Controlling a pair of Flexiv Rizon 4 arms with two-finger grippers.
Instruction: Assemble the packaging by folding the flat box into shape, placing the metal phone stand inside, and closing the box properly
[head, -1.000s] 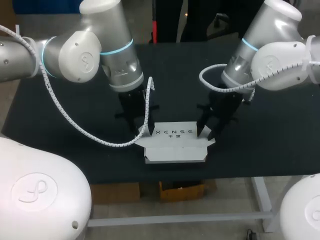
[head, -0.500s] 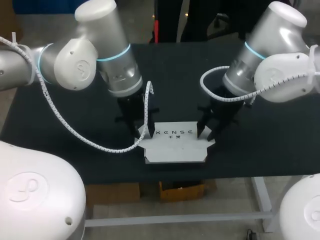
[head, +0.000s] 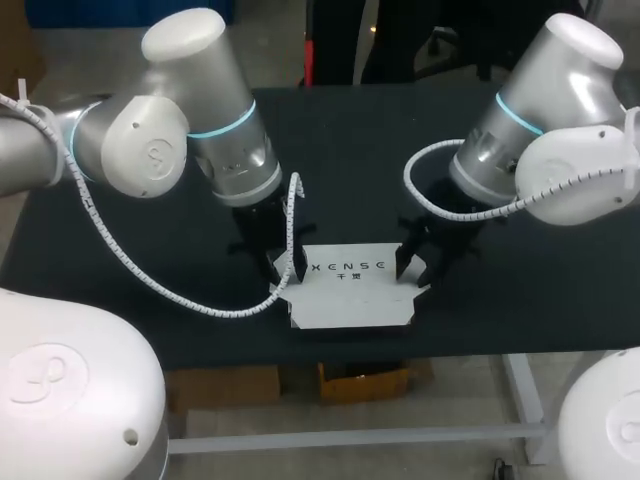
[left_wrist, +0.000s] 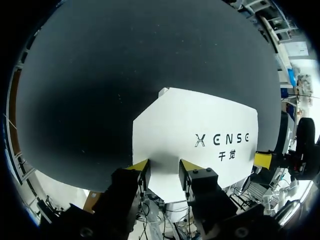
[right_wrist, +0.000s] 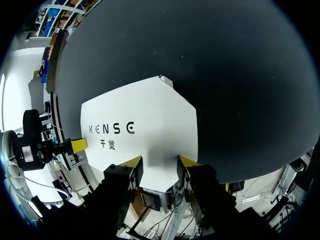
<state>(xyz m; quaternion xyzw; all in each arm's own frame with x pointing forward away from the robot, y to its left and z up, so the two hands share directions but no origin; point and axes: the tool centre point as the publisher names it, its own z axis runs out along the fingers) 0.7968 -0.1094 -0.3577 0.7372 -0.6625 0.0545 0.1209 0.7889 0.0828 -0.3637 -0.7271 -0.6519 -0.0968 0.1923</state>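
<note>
A white cardboard box (head: 350, 305) with dark print lies partly folded near the table's front edge, with small flaps sticking out at its ends. My left gripper (head: 285, 265) stands at its left end and my right gripper (head: 412, 265) at its right end, both pointing down. In the left wrist view the box (left_wrist: 200, 125) fills the space ahead, and my left gripper (left_wrist: 164, 166) is open with white card showing between its tips. The right wrist view mirrors this: my right gripper (right_wrist: 160, 162) is open over the box (right_wrist: 145, 120). No phone stand shows.
The black table (head: 150, 230) is bare around the box. Its front edge (head: 350, 352) runs close below the box. A white coiled cable (head: 200, 290) hangs from my left arm beside the box's left end.
Both arms have turned their upper parts a little outward. The grippers stay at the box's two ends, and the box has hardly moved.
</note>
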